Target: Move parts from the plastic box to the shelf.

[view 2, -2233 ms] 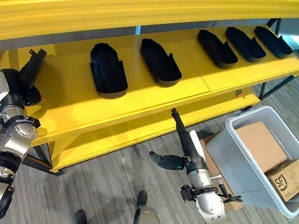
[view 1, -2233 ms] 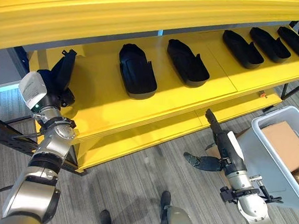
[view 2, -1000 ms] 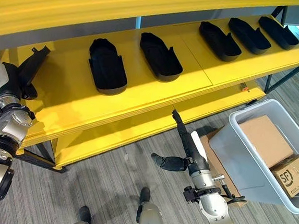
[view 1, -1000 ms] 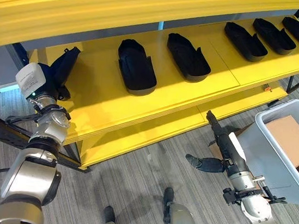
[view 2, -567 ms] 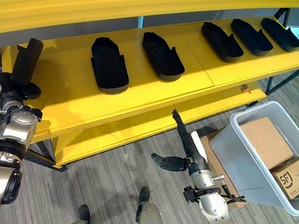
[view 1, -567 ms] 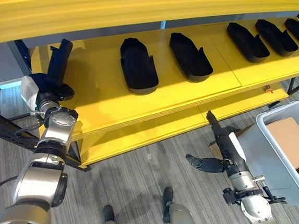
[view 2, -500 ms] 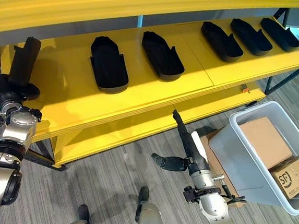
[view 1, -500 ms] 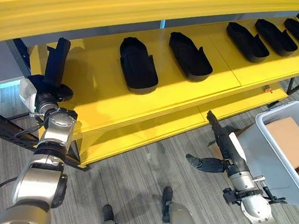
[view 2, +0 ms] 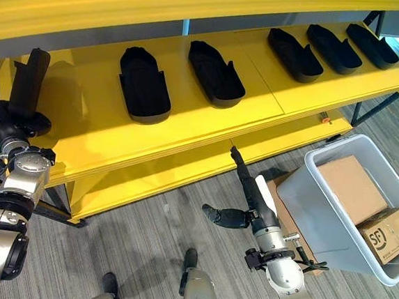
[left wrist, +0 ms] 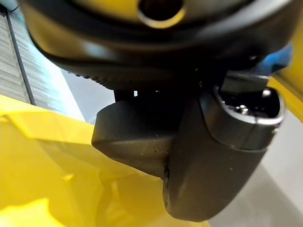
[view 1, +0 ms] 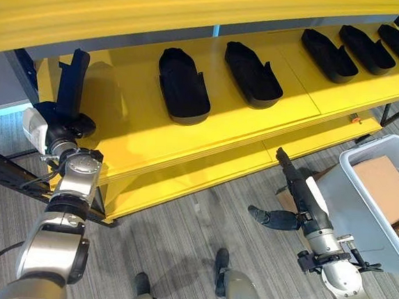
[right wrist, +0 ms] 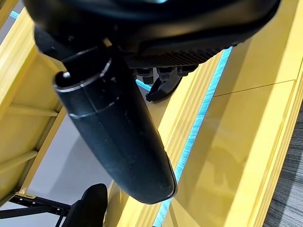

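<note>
My left hand is at the left end of the yellow shelf, shut on a black part that stands upright above it. In the left wrist view the thumb presses against that part. Several more black parts lie along the shelf, among them one and another. The grey plastic box sits on the floor at the right. Beside it, low in front of the shelf, my right hand is open, fingers straight and thumb out, holding nothing; a straight finger shows in its wrist view.
Two cardboard boxes lie in the plastic box. A lower yellow shelf board runs under the main one, and an upper board overhangs it. A black rack beam stands at the far left.
My left hand has turned the black part from a rightward tilt to upright and dropped a little at the shelf's left end. The right hand has stayed put.
</note>
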